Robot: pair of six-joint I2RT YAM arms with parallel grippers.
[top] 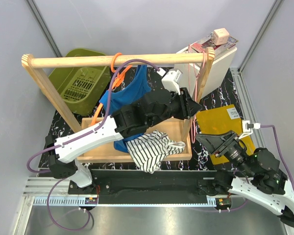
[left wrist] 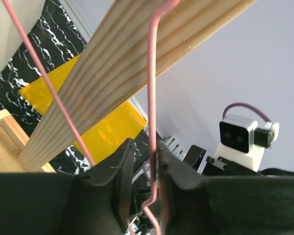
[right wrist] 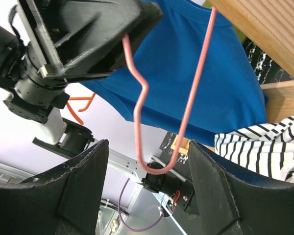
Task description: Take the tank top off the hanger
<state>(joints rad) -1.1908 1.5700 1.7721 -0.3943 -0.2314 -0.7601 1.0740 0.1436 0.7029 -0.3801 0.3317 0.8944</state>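
Currently | tank top (top: 130,95): hangs on hanger (top: 116,66) from rod (top: 88,61), upper centre of top view | left gripper (left wrist: 144,147): parted narrowly around pink hanger (left wrist: 152,98) wire, touches one finger, not clamped | right gripper (right wrist: 147,196): spread wide, grasps nothing, lower right of top view

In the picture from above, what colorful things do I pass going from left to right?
green basket → orange hanger → blue tank top → pink hanger → yellow mat
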